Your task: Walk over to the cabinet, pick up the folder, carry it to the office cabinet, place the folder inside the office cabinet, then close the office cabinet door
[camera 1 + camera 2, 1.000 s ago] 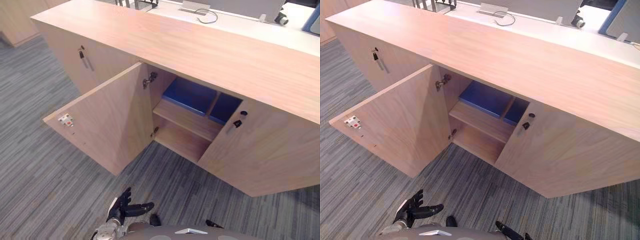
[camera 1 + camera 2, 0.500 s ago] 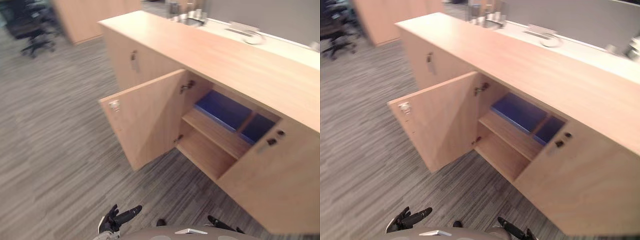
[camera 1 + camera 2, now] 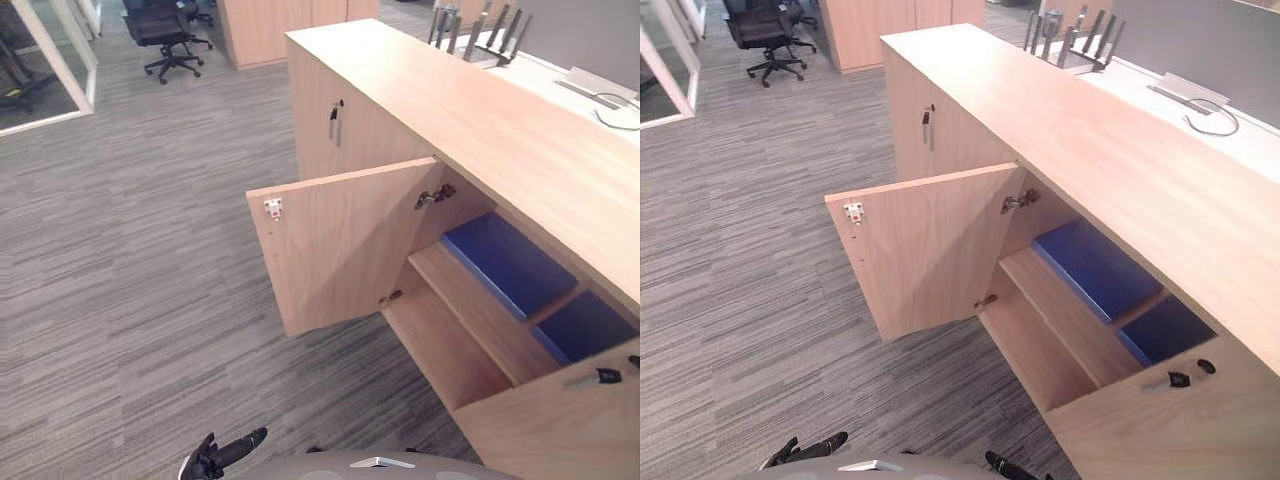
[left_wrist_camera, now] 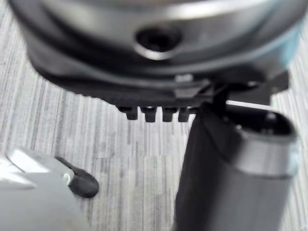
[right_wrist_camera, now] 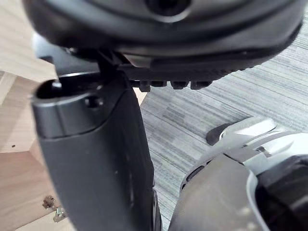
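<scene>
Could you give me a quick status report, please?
Left hand and right hand low, open, empty. Two blue folders on upper shelf. Cabinet door wide open, nothing blocking it.

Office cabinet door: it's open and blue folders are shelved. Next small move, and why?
Probably reach the left hand round the free edge of the door and swing it shut: blue folders lie on the upper shelf, the door stands wide open, that hand and the right hand hang empty.
</scene>
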